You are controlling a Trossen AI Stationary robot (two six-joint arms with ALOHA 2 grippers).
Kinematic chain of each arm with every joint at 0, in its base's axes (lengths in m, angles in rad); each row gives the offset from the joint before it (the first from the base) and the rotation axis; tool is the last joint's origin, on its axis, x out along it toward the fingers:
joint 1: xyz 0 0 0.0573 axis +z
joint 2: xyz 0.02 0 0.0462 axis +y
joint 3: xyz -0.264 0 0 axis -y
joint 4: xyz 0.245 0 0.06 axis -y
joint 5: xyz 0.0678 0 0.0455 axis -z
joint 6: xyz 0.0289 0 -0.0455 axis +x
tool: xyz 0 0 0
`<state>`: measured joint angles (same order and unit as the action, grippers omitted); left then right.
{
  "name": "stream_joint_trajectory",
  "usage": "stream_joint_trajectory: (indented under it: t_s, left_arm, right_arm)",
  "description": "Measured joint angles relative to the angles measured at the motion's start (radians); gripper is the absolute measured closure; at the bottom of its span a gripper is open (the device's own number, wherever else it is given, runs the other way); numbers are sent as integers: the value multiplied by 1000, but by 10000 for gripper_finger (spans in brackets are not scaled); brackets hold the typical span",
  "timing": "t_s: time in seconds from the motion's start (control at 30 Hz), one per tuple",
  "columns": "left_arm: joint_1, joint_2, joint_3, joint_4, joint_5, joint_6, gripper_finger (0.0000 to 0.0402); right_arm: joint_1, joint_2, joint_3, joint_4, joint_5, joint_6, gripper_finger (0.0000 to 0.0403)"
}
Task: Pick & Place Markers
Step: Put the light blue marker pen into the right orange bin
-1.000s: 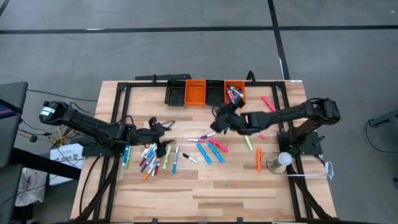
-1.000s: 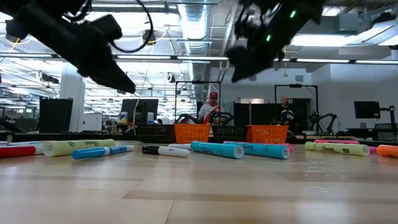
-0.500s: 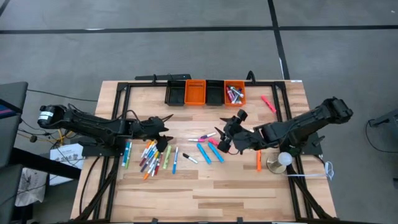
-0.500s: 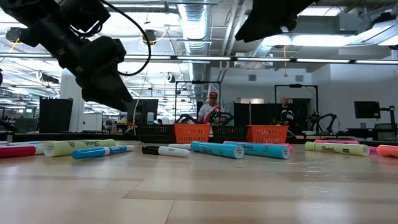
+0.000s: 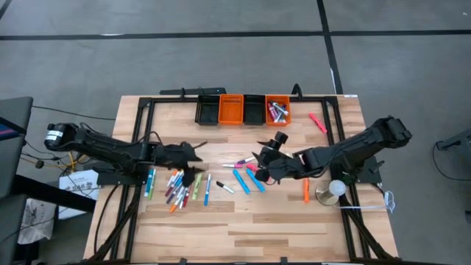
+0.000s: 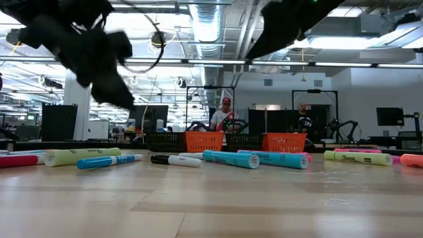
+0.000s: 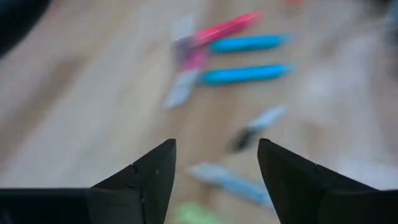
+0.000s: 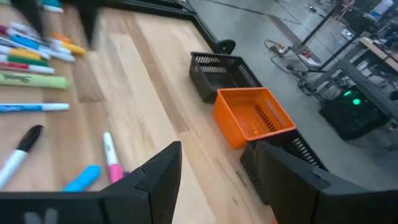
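Note:
Several markers lie flat on the wooden table: a mixed-colour cluster (image 5: 179, 188) at the left, blue and pink ones (image 5: 244, 179) in the middle, an orange one (image 5: 306, 190) and a pink one (image 5: 317, 121) at the right. More markers sit in the far right orange bin (image 5: 277, 110). My left gripper (image 5: 194, 152) hovers open above the table just beyond the left cluster; in its wrist view (image 7: 216, 144) nothing is between the fingers. My right gripper (image 5: 262, 156) hangs open over the middle markers, empty in its wrist view (image 8: 217, 146).
Four small bins stand in a row at the far edge: black (image 5: 207, 110), orange (image 5: 230, 109), black (image 5: 254, 109) and the orange one holding markers. A white round object (image 5: 335, 189) sits by the right arm's base. People (image 6: 226, 116) show in the room beyond.
My right gripper has swung away from the far orange bin toward the table's near edge and now hangs over the middle markers, still open and empty. My left gripper has turned about its wrist, staying over the same spot. No marker has moved.

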<state>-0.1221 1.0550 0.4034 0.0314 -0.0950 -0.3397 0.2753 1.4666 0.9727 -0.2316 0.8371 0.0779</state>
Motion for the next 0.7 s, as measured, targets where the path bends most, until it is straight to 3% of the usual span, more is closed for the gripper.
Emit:
stream_joint_trajectory:
  t_s: [0.17, 0.5, 0.6, 0.7]
  left_arm:
    - [-96, -1, 2, 197, 114, 70, 183]
    - [-314, -68, 64, 210, 97, 264, 182]
    - [-377, -117, 66, 117, 10, 277, 182]
    - [-404, -168, 66, -39, -175, 185, 185]
  right_arm:
    - [-31, 12, 0, 49, -4, -9, 210]
    - [0, 4, 0, 60, -8, -50, 212]
    - [12, 4, 0, 61, -8, -60, 213]
    - [24, 4, 0, 61, -8, -62, 213]
